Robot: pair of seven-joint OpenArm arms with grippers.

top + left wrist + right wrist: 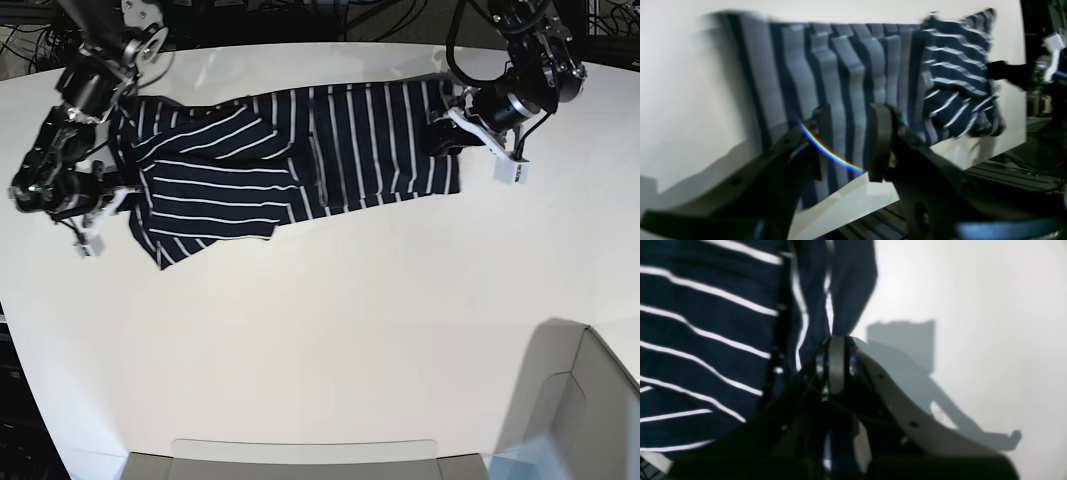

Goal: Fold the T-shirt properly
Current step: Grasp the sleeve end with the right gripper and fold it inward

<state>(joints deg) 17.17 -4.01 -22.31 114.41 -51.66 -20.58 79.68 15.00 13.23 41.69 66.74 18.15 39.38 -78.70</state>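
The T-shirt lies on the white table near its far edge, spread as a long band. Its long axis runs side to side across the base view, from one arm to the other. Toward the base view's left the cloth is doubled over itself and its stripes slant; toward the right it lies flat with stripes running across the band.

The right gripper sits at the base view's left end of the garment. Its jaws are clenched tight on a pinch of cloth at the shirt's edge, which rises in a gathered fold above the fingertips in the right wrist view. The rest of the garment spreads away to that view's left.

The left gripper stands at the opposite end, over the flat striped portion. Its jaws are parted, with a clear gap between the two fingers, and striped cloth shows through that gap. Whether the fingertips touch the cloth cannot be told; the view is blurred.
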